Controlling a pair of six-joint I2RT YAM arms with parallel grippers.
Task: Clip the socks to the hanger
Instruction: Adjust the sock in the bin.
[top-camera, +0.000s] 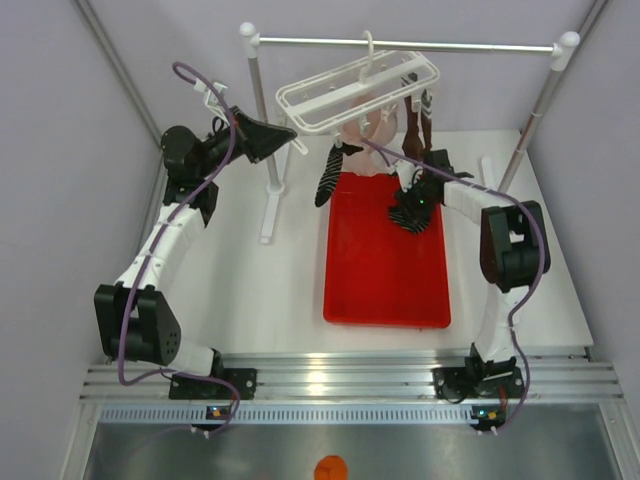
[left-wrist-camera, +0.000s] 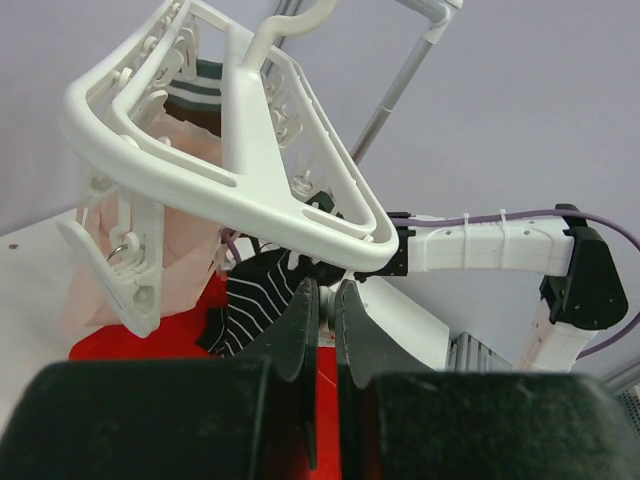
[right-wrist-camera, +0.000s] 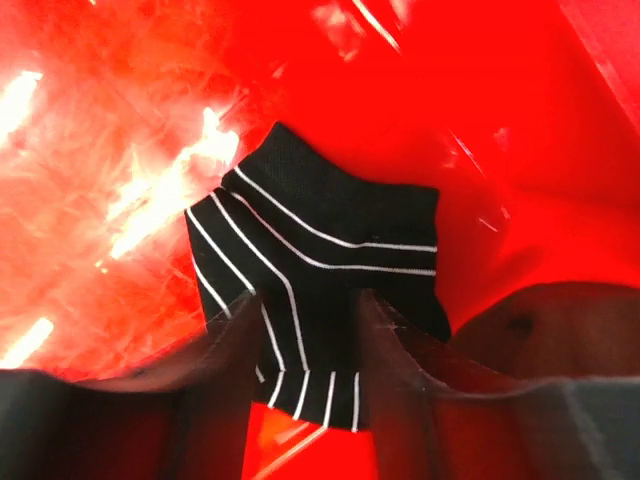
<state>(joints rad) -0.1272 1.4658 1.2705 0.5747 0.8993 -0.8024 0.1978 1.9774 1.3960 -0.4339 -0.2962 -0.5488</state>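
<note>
sock (right-wrist-camera: 320, 270) over tray (top-camera: 385, 290), hanger (top-camera: 350, 90) behind (on crossbar (top-camera: 480, 45))

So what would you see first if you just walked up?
The big red tray in the middle of the white table jumps out. Over its far end, the right gripper is open just above a black striped sock, and behind it a white clip hanger hangs from a metal bar.

The overhead view shows two black striped socks: a first black striped sock (top-camera: 326, 180) at centre and a second black striped sock (top-camera: 408, 212) just right of it. One brown sock (top-camera: 412, 140) hangs upper right, possibly two. There is one hanger (top-camera: 355, 90), one pink cloth (top-camera: 378, 130), one red tray (top-camera: 385, 285) and one stand (top-camera: 450, 45).
</note>
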